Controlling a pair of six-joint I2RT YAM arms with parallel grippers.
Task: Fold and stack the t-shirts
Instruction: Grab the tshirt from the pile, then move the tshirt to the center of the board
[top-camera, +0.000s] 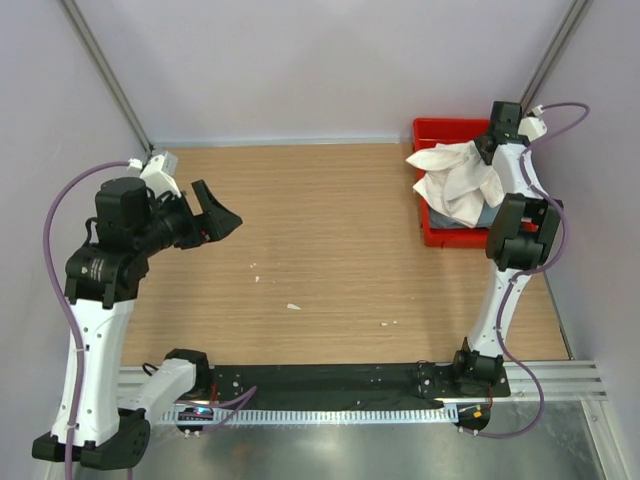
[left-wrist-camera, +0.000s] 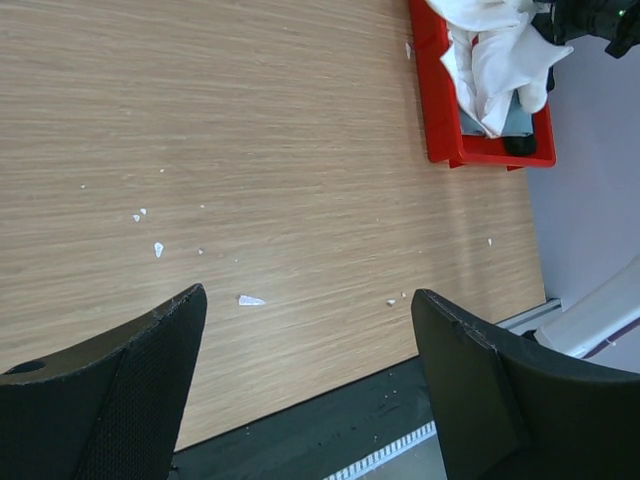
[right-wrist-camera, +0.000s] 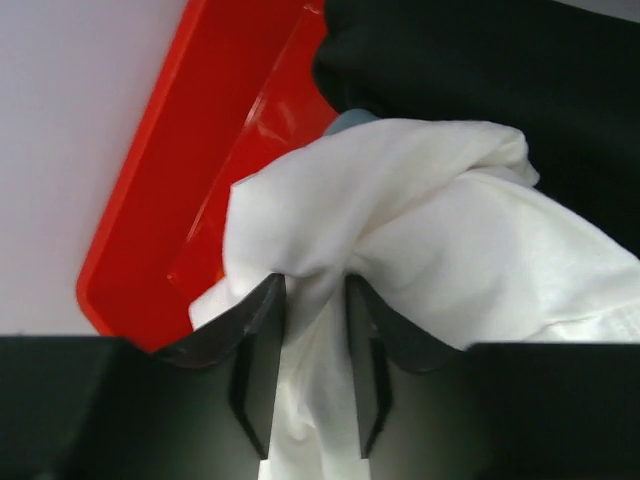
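My right gripper (right-wrist-camera: 312, 300) pinches a bunched fold of the limp, light white t-shirt (right-wrist-camera: 420, 230); a hem would likely hold surer.

A crumpled white cloth t-shirt (top-camera: 455, 180) fills the rectangular red plastic bin (top-camera: 438, 131) at upper right, with a grey-blue cloth t-shirt (top-camera: 448, 219) beneath it (only a sliver shows). The flat tabletop (top-camera: 320, 220) is pale brown wood grain, dotted with white flecks (top-camera: 293, 306).

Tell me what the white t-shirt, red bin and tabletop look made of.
The white t-shirt: soft matte cloth, probably cotton; it bunches in limp folds. The red bin: glossy moulded plastic; its walls show reflections. The tabletop: matte wood-grain surface; laminate or veneer, cannot tell.
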